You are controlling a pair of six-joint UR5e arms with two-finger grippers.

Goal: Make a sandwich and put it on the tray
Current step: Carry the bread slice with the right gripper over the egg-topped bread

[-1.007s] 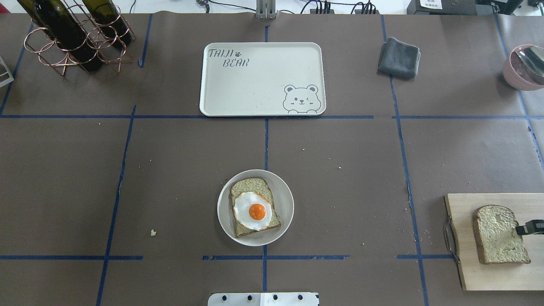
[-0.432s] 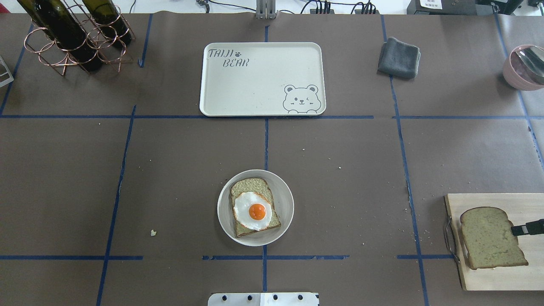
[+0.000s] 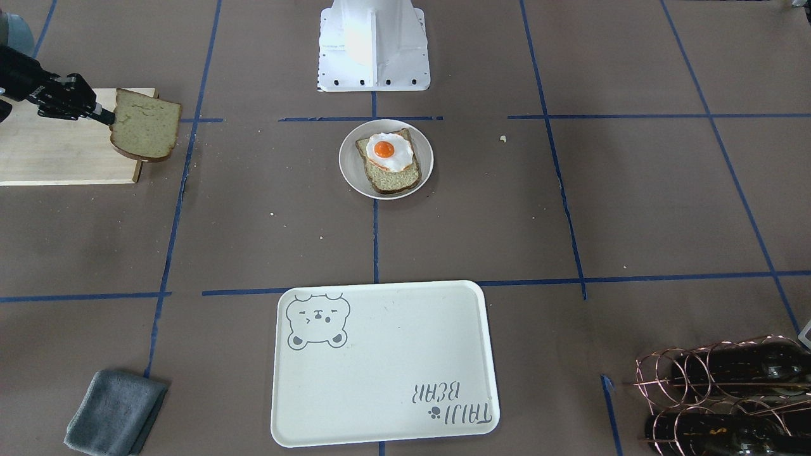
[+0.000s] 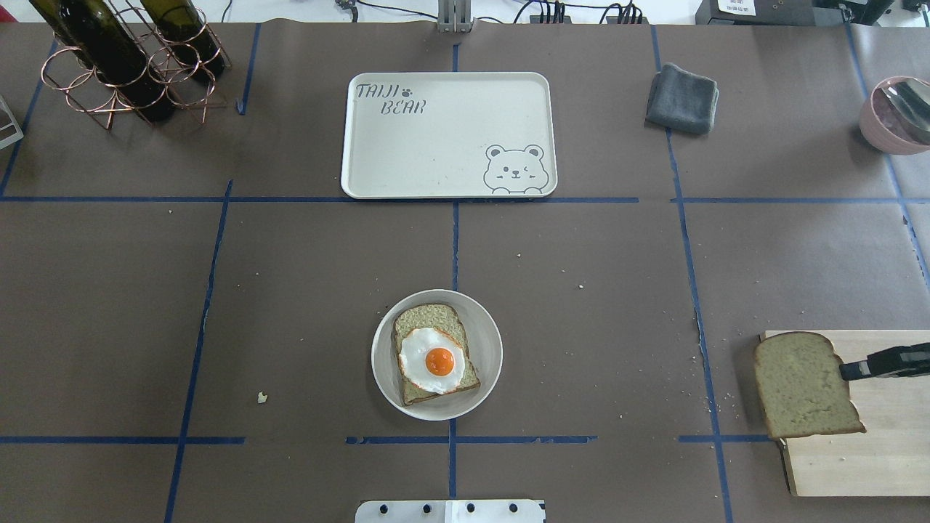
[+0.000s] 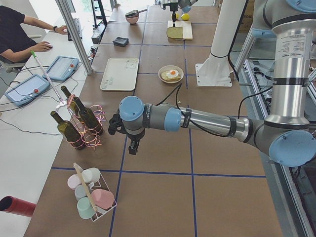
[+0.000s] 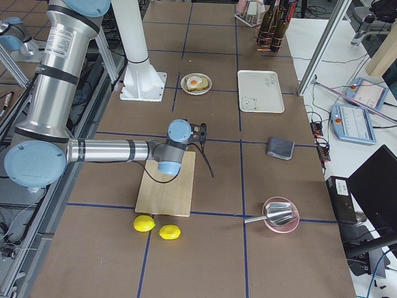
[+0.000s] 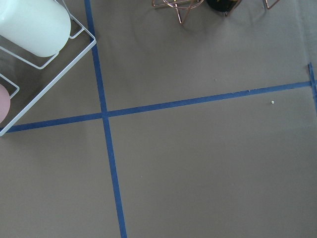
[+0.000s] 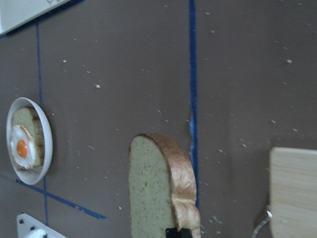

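My right gripper (image 4: pixel 846 370) is shut on one edge of a bread slice (image 4: pixel 803 385) and holds it in the air over the left end of the wooden cutting board (image 4: pixel 857 457). The slice also shows in the right wrist view (image 8: pixel 153 188). A second bread slice (image 4: pixel 425 317) lies on a small round white plate (image 4: pixel 487 327) at the table's near middle, with the fried egg (image 4: pixel 432 361) on top. The cream tray (image 4: pixel 443 145) with the bear drawing lies beyond it. My left gripper (image 5: pixel 133 148) hangs near the wine bottles; it is open.
A copper rack with wine bottles (image 4: pixel 123 58) stands at the far left. A folded grey cloth (image 4: pixel 681 98) lies right of the tray. A pink bowl with a spoon (image 4: pixel 894 116) is at the far right. Two lemons (image 6: pixel 156 228) lie beyond the board.
My right gripper has lifted the bread slice off the board and carried it left, so that it now overhangs the board's left edge.
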